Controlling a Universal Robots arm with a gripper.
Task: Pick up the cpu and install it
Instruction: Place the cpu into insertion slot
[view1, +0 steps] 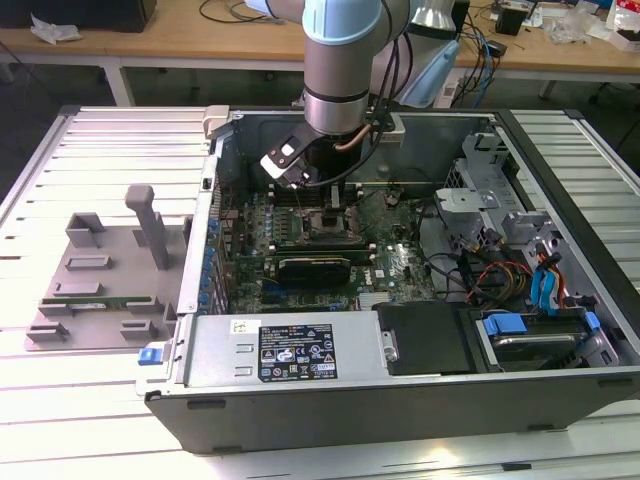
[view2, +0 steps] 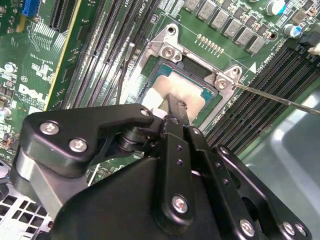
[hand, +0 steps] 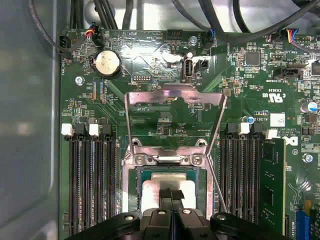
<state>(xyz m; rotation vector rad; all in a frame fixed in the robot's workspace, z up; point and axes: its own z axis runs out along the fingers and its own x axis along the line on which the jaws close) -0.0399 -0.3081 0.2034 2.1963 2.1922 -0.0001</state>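
Gripper (hand: 171, 193) fingers pinched together with nothing between them, tips on or just over the cpu (hand: 150, 192) lid. Cpu lies in the socket (hand: 134, 174) and looks flat. Load plate (hand: 175, 115) is up, lever (view2: 280, 98) swung out. Reads as the seating step: keep the cpu level, edges square to the socket, no pressing, clear of plate and lever.

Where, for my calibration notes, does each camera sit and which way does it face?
Exterior view: off the arm, raised, looking down into the open computer case; the arm shows.
First wrist view: on the wrist, facing the motherboard; the gripper shows.
Second wrist view: on the wrist, looking past the gripper's black body at the motherboard.
Both wrist views share the cpu in its socket.
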